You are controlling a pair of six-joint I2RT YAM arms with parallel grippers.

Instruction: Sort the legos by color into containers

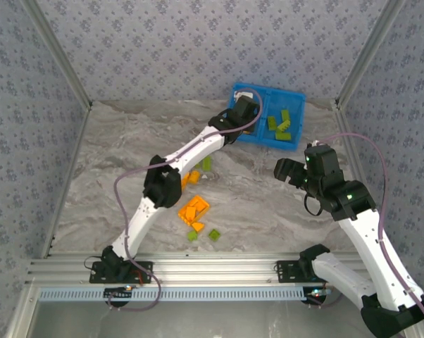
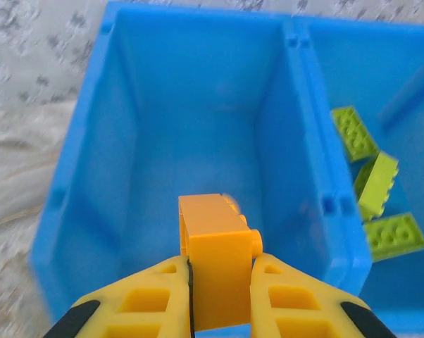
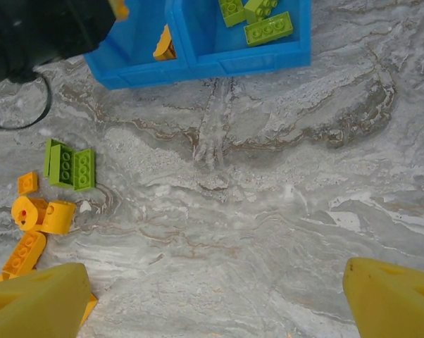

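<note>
This looks like a robotics lab test cell. Patterned grey backdrop panels (image 1: 198, 49) held by aluminium struts (image 1: 57, 49) box in a marble-print tabletop (image 1: 268, 204). An aluminium extrusion rail (image 1: 212, 271) runs along its near edge.

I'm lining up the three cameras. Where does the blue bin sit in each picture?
Top external: the blue bin sits at the far side, right of centre.
Left wrist: it spans the upper and middle picture, behind the gripped orange brick.
Right wrist: it lies along the top edge, left of centre.
Shared landmark: the green bricks in its right compartment.
</note>
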